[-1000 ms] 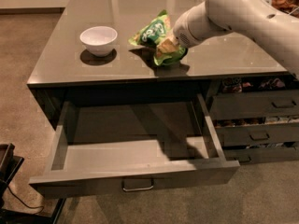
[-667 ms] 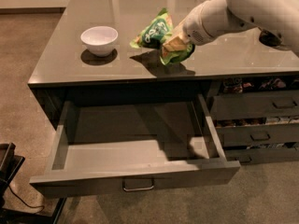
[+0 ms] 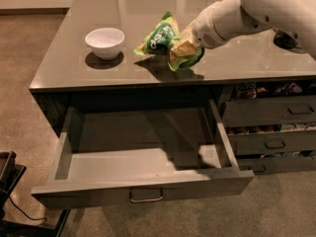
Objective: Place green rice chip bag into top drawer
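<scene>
The green rice chip bag (image 3: 162, 35) is crumpled, with a dark round logo and orange-brown patches. It hangs just above the grey countertop (image 3: 247, 60), near the front edge, and casts a shadow below it. My gripper (image 3: 185, 46) comes in from the right on a white arm and is shut on the bag's right end. Its fingers show in front of the bag. The top drawer (image 3: 143, 187) is pulled wide open below the counter. Its inside is bare and its metal bar handle (image 3: 145, 197) is at the centre of the front.
A white bowl (image 3: 104, 42) stands on the counter to the left of the bag. Narrower stacked grey drawers (image 3: 269, 115) sit to the right of the open drawer, partly open. A dark object (image 3: 287, 39) lies at the counter's right. A black object (image 3: 7, 181) is on the floor at the lower left.
The arm has shifted, its forearm now reaching in slightly higher from the right. The bag has stayed in the gripper, has tilted, and has risen slightly off the counter.
</scene>
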Tool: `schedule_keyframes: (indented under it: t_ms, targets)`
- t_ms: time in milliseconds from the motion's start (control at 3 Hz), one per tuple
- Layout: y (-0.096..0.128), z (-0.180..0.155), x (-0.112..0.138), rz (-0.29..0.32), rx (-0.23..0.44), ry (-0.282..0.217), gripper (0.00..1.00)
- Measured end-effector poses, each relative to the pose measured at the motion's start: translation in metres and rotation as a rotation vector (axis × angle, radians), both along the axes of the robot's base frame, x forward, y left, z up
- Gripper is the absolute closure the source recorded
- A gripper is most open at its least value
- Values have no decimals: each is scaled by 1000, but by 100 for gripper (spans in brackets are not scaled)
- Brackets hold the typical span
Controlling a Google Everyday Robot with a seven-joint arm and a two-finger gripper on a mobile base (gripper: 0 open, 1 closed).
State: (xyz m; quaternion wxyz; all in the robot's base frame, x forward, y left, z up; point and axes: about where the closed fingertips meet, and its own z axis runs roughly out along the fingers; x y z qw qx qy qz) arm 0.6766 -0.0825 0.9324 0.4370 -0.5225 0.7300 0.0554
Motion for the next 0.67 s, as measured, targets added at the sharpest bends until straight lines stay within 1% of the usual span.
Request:
schedule_keyframes:
  t_ms: [333,667]
  targets:
    - [1,6,-28,126,-12,5,100]
    - [-8,20,-75,242,-20,12,100]
